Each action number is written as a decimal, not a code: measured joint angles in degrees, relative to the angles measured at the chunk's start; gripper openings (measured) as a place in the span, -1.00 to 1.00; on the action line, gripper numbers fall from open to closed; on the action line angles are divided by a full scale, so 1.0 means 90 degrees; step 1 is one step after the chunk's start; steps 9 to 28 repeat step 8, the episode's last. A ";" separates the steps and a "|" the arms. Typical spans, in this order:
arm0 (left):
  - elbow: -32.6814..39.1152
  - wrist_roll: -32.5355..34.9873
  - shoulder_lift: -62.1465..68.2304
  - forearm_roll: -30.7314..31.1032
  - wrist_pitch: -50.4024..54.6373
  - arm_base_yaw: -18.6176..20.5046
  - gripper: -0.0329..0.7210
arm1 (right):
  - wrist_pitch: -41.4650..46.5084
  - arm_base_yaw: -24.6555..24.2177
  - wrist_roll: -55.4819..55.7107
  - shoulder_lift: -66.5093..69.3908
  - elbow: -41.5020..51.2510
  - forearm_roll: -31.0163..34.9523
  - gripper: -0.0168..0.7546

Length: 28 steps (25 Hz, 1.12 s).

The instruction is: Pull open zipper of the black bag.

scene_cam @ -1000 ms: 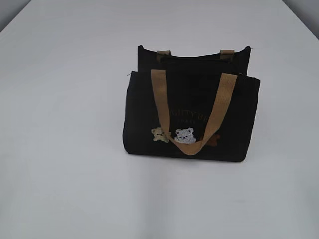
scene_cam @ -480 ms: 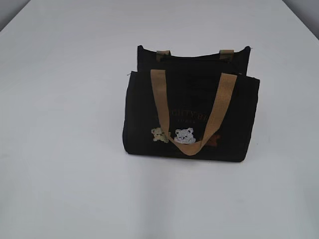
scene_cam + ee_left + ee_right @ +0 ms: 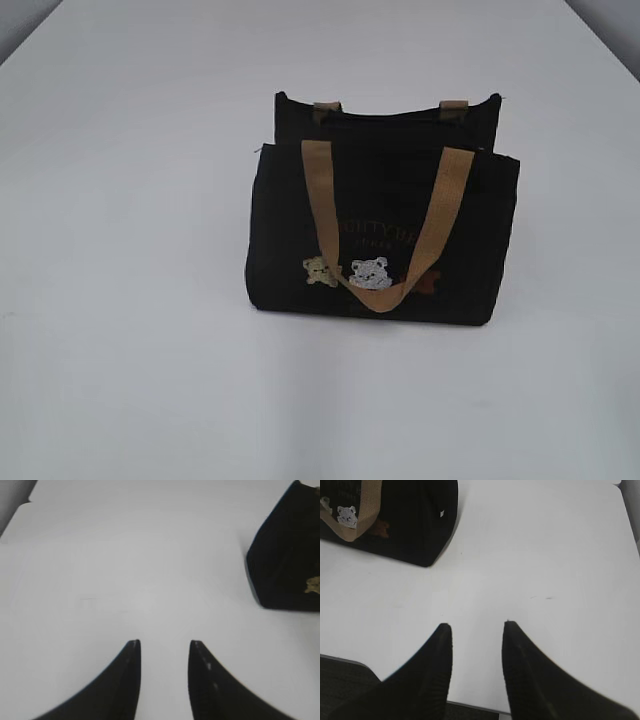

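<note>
The black bag [image 3: 383, 232] stands upright near the middle of the white worktop [image 3: 130, 250], its front panel facing the near side. One tan handle [image 3: 380, 225] hangs down over that front, looping low across the embroidered bears [image 3: 350, 272] and partly covering the yellowish lettering [image 3: 378, 236]. The far panel rises a little higher behind, with the stubs of the second handle [image 3: 455, 107] showing at its top edge. The zipper runs somewhere along the dark top between the two panels, but I cannot make out the zip line or its pull from here.

Neither arm shows in the exterior view. The left pincer [image 3: 164, 650] hovers over bare worktop with its two dark fingers partly apart and nothing between them; the bag's left end sits to its far right, well apart. The right pincer [image 3: 474, 632] hangs near the worktop's near edge, likewise parted to a moderate gap and holding nothing, with the bag's right end off to its far left, clear of the fingers.
</note>
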 joint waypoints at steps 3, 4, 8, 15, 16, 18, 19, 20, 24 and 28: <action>0.0000 0.0000 -0.0001 0.0006 0.0000 0.0106 -0.26 | 0.0000 0.0000 0.0000 0.0000 0.0000 0.0000 -0.24; 0.0000 0.0000 -0.0001 0.0006 0.0000 0.0125 -0.26 | 0.0000 0.0000 0.0000 0.0000 0.0000 0.0000 -0.24; 0.0000 0.0000 -0.0001 0.0006 0.0000 0.0140 -0.26 | 0.0000 0.0000 0.0000 0.0000 0.0000 0.0000 -0.24; 0.0000 0.0000 -0.0001 0.0006 0.0000 0.0140 -0.26 | 0.0000 0.0000 0.0000 0.0000 0.0000 0.0000 -0.24; 0.0000 0.0000 -0.0001 0.0006 0.0000 0.0140 -0.26 | 0.0000 0.0000 0.0000 0.0000 0.0000 0.0000 -0.24; 0.0000 0.0000 -0.0001 0.0006 0.0000 0.0140 -0.26 | 0.0000 0.0000 0.0000 0.0000 0.0000 0.0000 -0.24; 0.0000 0.0000 -0.0001 0.0006 0.0000 0.0140 -0.26 | 0.0000 0.0000 0.0000 0.0000 0.0000 0.0000 -0.24; 0.0000 0.0000 -0.0001 0.0006 0.0000 0.0140 -0.26 | 0.0000 0.0000 0.0000 0.0000 0.0000 0.0000 -0.24; 0.0000 0.0000 -0.0001 0.0006 0.0000 0.0140 -0.26 | 0.0000 0.0000 0.0000 0.0000 0.0000 0.0000 -0.24; 0.0000 0.0000 -0.0001 0.0006 0.0000 0.0140 -0.26 | 0.0000 0.0000 0.0000 0.0000 0.0000 0.0000 -0.24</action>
